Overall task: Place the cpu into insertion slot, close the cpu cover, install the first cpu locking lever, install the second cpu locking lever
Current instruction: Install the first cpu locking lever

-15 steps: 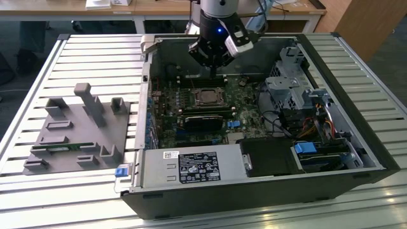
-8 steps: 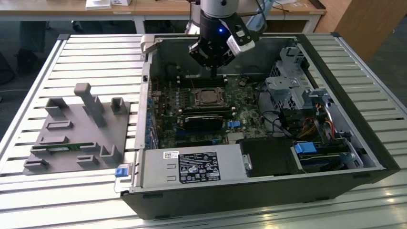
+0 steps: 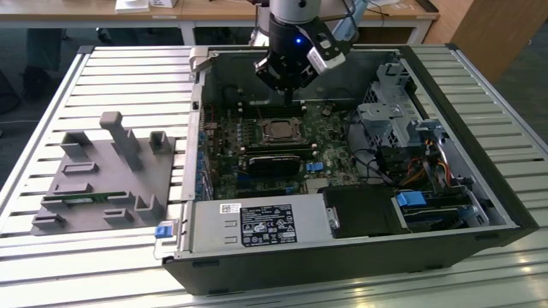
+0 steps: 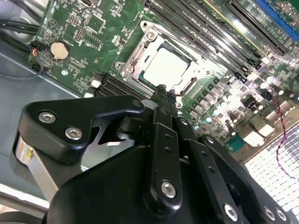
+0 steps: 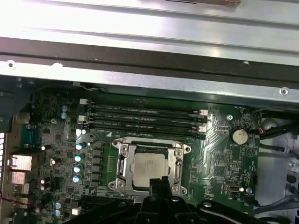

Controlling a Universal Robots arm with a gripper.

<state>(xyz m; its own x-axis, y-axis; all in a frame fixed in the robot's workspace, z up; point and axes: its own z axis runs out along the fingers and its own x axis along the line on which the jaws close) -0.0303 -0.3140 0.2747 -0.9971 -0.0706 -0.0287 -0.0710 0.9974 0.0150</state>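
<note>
End effector (image 4: pixel 161 91) closed, empty, near cpu (image 4: pixel 166 65); in exterior view, grey fixture (image 3: pixel 111 173) beside case (image 3: pixel 342 263)

The exterior view looks from high and rather far down on the whole open computer case (image 3: pixel 342 269), my gripper (image 3: pixel 289 96) in the upper middle of the frame. Both wrist views look from near, past my gripper, from different sides, on the motherboard (image 5: pixel 219 154); they share the cpu (image 5: pixel 148 164) (image 4: pixel 166 65)

Computer case (image 3: pixel 342 269) on the slatted table (image 3: pixel 128 64), parts holder (image 3: pixel 102 186) beside it at the exterior view's left, circuit board (image 5: pixel 212 149) inside the case, chip (image 5: pixel 148 169) in the socket (image 5: pixel 122 161) mid-board.
</note>
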